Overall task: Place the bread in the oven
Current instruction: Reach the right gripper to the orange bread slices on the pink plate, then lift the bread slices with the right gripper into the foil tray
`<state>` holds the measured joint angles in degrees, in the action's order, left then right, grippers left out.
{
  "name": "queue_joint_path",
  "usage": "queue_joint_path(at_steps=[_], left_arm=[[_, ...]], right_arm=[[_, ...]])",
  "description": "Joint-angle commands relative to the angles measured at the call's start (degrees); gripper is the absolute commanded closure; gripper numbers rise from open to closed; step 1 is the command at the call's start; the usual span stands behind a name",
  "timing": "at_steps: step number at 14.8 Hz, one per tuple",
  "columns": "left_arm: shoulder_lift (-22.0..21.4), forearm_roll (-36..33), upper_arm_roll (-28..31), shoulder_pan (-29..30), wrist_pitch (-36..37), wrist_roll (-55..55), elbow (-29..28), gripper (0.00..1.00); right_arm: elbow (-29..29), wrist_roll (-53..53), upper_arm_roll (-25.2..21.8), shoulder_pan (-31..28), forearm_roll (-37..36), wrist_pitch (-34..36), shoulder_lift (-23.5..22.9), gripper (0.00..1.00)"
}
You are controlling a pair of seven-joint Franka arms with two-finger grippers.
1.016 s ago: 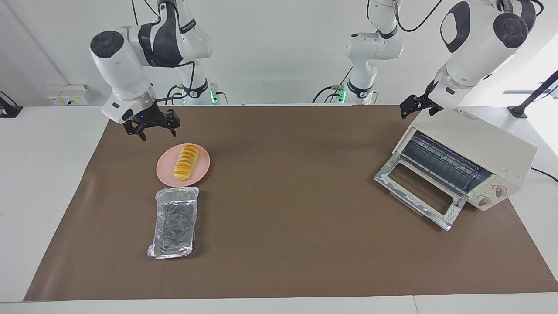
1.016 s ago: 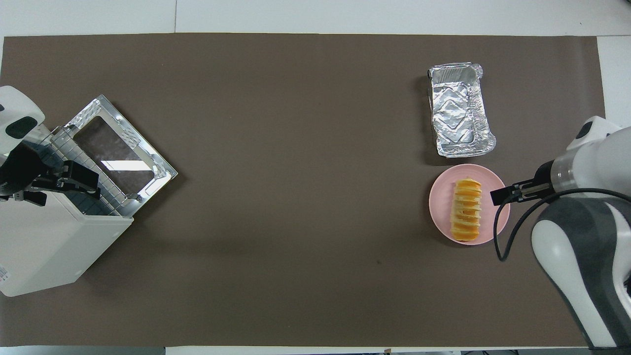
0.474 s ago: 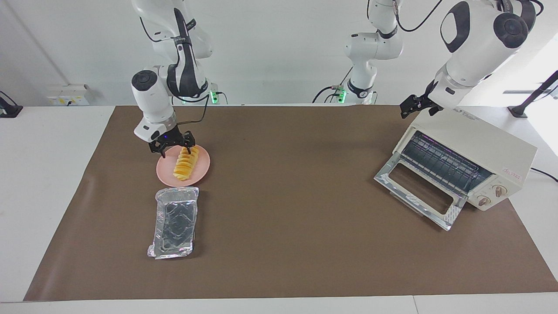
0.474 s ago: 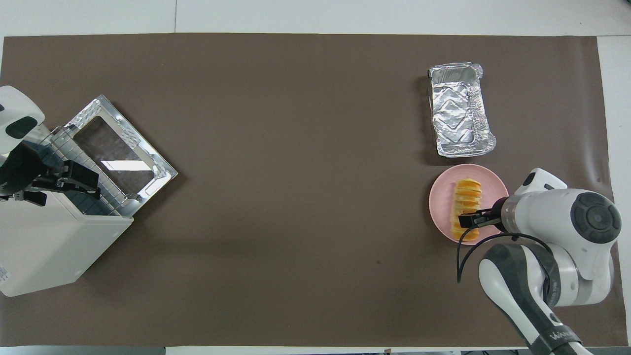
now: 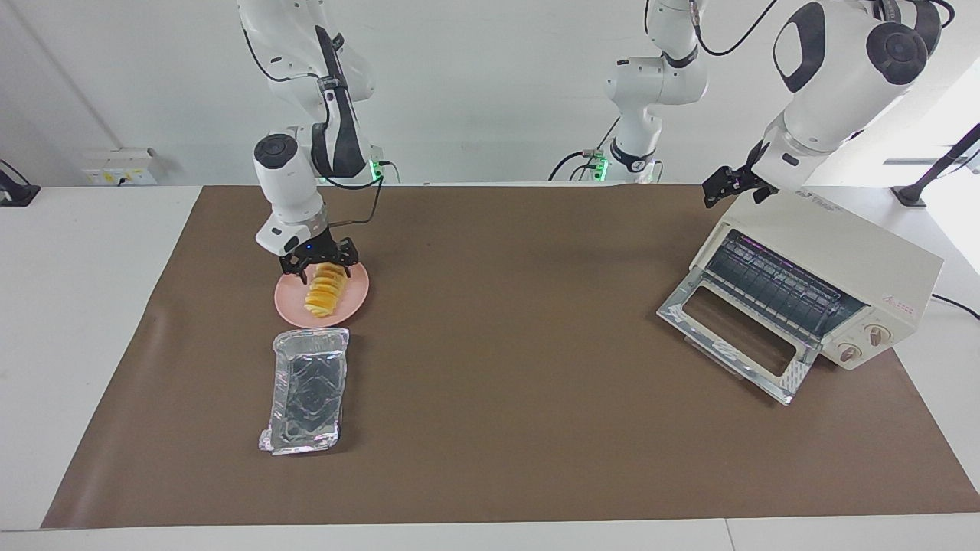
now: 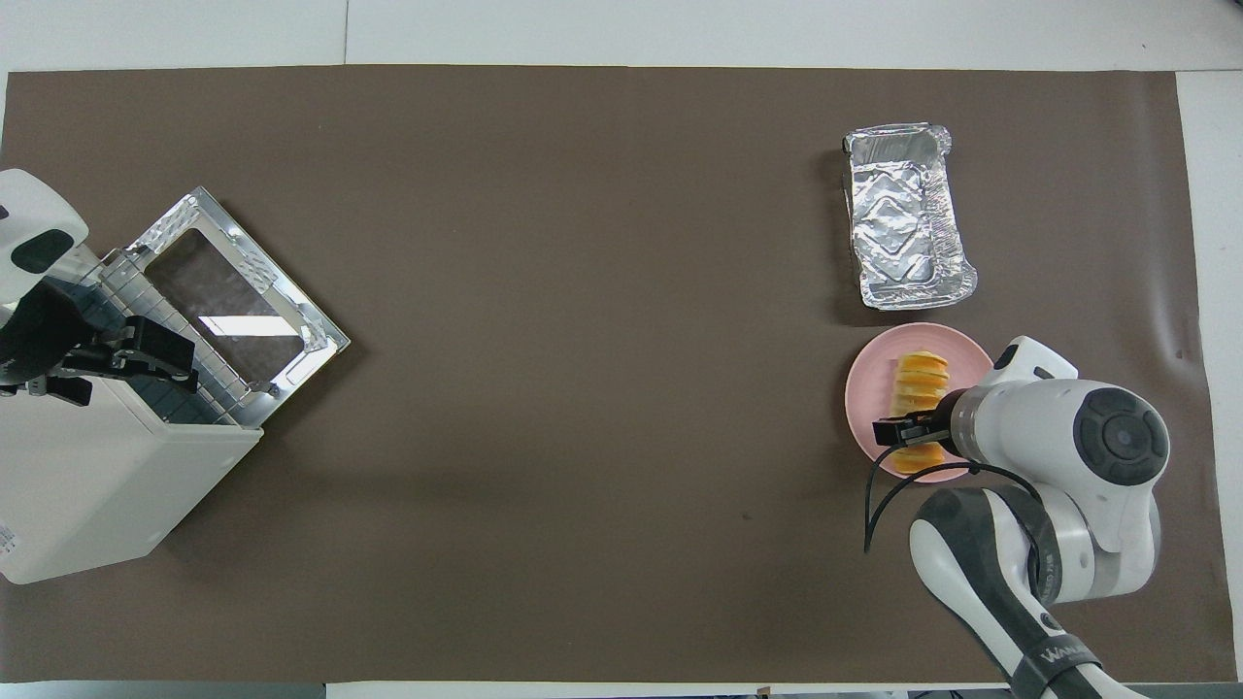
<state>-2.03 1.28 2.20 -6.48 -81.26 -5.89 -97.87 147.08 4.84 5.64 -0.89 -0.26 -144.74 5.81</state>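
right claw (image 5: 318, 269) swung in from table edge, now straddling bread (image 5: 327, 290)

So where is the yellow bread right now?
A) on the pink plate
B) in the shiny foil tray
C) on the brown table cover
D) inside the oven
A: the bread lies on the pink plate, with the right gripper just over its end nearer the robots; the foil tray holds nothing and the oven stands open with only its rack inside.
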Motion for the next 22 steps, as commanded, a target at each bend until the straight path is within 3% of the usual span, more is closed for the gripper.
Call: queue_joint_path(at_steps=[1,2,3,4,5,6,11,13,15,17,20,22], left_arm=[[-0.78,-0.41,-0.27,0.41,-0.56,0.09,-0.48,0.0],[-0.78,-0.41,-0.18,0.41,-0.48,0.09,-0.48,0.0],[-0.78,-0.41,-0.27,0.41,-0.56,0.09,-0.48,0.0],[-0.78,-0.41,-0.27,0.41,-0.56,0.09,-0.4,0.0],[-0.78,-0.41,-0.27,0.41,-0.48,0.09,-0.48,0.0],[-0.78,-0.41,-0.18,0.41,-0.56,0.09,-0.4,0.0],[-0.78,-0.41,-0.27,0.41,-0.56,0.09,-0.48,0.0],[-0.78,-0.41,-0.27,0.41,-0.48,0.09,-0.48,0.0],[-0.78,-0.41,-0.18,0.41,-0.56,0.09,-0.48,0.0],[-0.78,-0.41,-0.27,0.41,-0.56,0.09,-0.4,0.0],[-0.78,-0.41,-0.27,0.41,-0.56,0.09,-0.48,0.0],[-0.78,-0.41,-0.27,0.41,-0.56,0.09,-0.48,0.0]], right_arm=[[0.4,-0.45,0.16,0.01,0.96,-1.42,-0.18,0.0],[0.48,-0.45,0.16,0.01,0.96,-1.77,-0.18,0.0],[0.48,-0.36,0.16,0.01,0.96,-1.95,-0.18,0.07],[0.57,-0.36,0.16,-0.07,0.96,-2.3,-0.18,0.31],[0.57,-0.45,0.16,-0.07,0.96,-2.47,-0.18,0.9],[0.57,-1.58,0.16,0.01,0.96,-2.74,-0.27,1.0],[-0.04,-3.17,0.16,1.77,0.96,-3.54,-0.8,1.0],[-4.15,-2.91,0.07,1.33,0.88,0.04,-1.15,1.0],[-13.09,-2.82,0.07,1.24,0.88,12.58,-1.76,1.0],[-26.61,-2.56,0.07,0.98,0.53,24.02,-6.31,1.0],[-43.06,0.6,-0.02,0.28,-0.09,29.59,-14.74,1.0],[-53.25,4.19,-0.11,-0.6,-1.23,30.21,-22.91,1.0]])
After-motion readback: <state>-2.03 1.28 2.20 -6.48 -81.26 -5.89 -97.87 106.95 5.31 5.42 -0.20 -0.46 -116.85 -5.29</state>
